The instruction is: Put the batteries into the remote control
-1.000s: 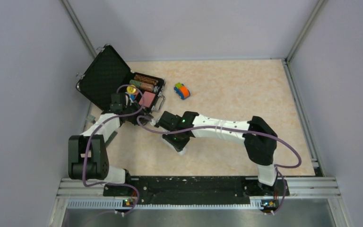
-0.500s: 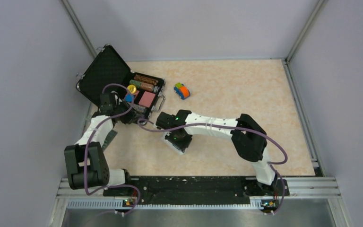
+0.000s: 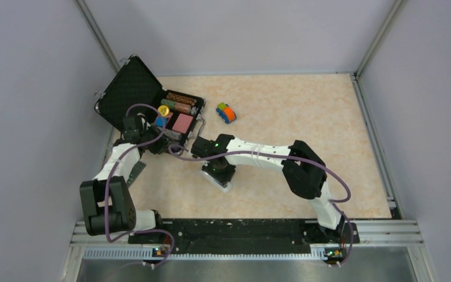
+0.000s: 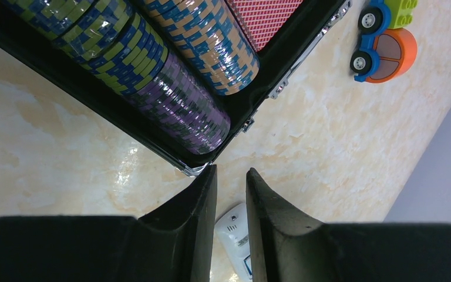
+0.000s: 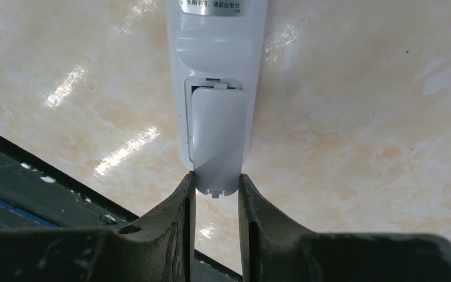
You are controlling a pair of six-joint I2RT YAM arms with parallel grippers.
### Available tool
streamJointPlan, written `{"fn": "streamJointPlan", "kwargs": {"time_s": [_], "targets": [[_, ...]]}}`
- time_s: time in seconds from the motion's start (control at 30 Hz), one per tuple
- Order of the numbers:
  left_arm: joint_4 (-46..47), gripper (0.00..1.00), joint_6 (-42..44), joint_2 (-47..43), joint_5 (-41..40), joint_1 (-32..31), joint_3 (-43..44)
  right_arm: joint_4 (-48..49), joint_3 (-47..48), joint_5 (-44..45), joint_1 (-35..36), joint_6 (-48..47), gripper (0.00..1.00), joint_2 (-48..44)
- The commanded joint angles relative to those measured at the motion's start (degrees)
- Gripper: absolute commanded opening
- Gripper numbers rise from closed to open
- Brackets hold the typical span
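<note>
The white remote control (image 5: 217,47) lies back side up on the table, under my right gripper in the top view (image 3: 223,184). My right gripper (image 5: 217,179) is shut on the near end of its battery cover (image 5: 218,135), which sits over the compartment, slightly slid toward me. My left gripper (image 4: 231,173) hovers by the near corner of the black case (image 4: 152,141), its jaws almost together with nothing between them. The remote's far end (image 4: 234,232) shows below it. No batteries are in view.
The open black case (image 3: 130,94) with striped chip stacks (image 4: 176,100) and a pink card deck stands at the back left. An orange-blue-green toy car (image 3: 226,112) sits right of it. Grey walls close in the table on three sides.
My left arm has drawn back to the left. My right gripper has come down a little over the remote.
</note>
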Motion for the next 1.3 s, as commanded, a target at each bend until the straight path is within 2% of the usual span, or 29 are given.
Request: {"fn": "streamJointPlan", "kwargs": {"time_s": [0.0, 0.7, 0.87, 0.97, 1.13, 1.27], "targets": [[1.2, 0.3, 0.69, -1.0, 0.59, 0.54, -0.08, -0.55, 3.39, -0.54, -0.27, 1.46, 0.06, 1.31], [1.55, 0.3, 0.63, -1.06, 1.35, 0.65, -0.58, -1.66, 5.23, -2.0, -0.34, 3.84, 0.07, 3.45], [1.52, 0.3, 0.66, -1.25, 1.38, 0.78, -0.78, -1.67, 5.23, -1.25, -0.44, 4.39, 0.11, 3.48], [1.58, 0.3, 0.65, -1.38, 1.44, 0.75, -0.87, -1.6, 5.23, -0.98, -0.47, 4.63, 0.18, 3.46], [1.66, 0.3, 0.65, -1.43, 1.53, 0.78, -1.0, -1.53, 5.1, 0.51, -0.51, 5.21, 0.38, 2.39], [1.75, 0.3, 0.72, -1.52, 1.7, 0.78, -1.03, -1.21, 4.53, 0.68, -0.84, 5.43, 0.47, 0.92]]}}
